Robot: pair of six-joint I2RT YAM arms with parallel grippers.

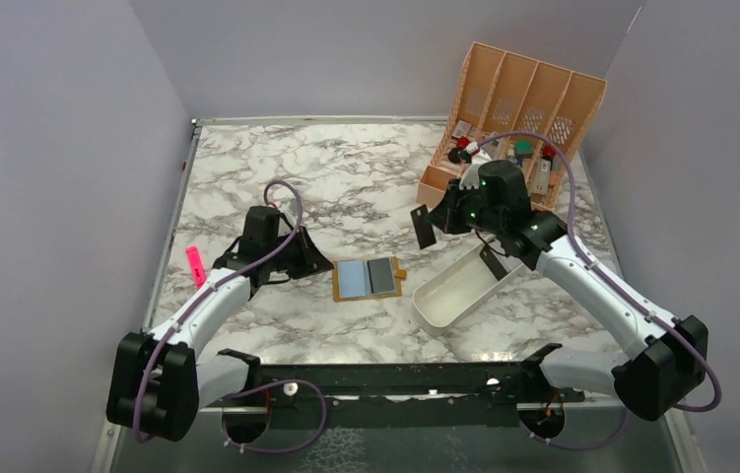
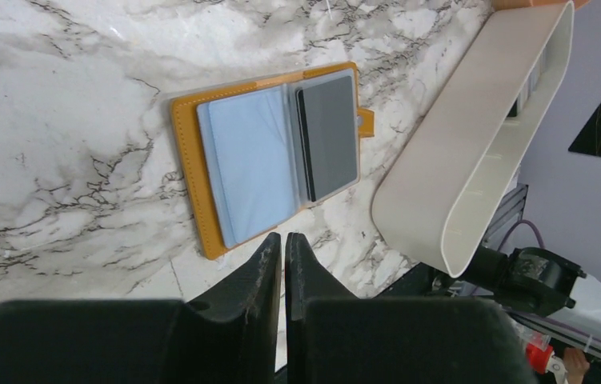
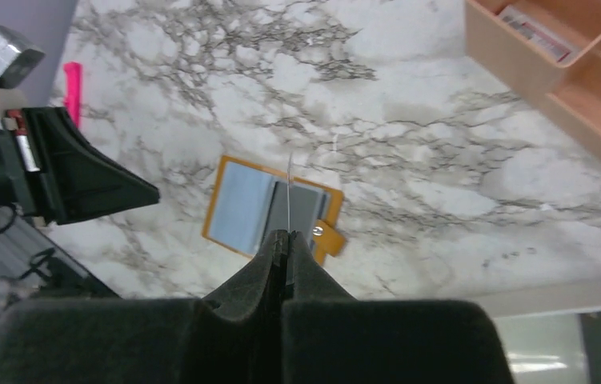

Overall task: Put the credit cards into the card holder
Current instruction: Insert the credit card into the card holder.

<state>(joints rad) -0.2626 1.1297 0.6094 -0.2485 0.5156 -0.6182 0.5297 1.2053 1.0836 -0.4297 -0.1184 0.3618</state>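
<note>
The marble table looks slick, and that's my worry. The open card holder lies loose mid-frame in the top view, just left of the white tray, with nothing pinning it down. The left gripper sits just left of it, jaws all but together on nothing. The right gripper, upper right of the holder, is clamped on a dark credit card by one edge. With a pinch that thin, I'd guess the card pivots, or the holder skids when the card is pushed at a pocket.
</note>
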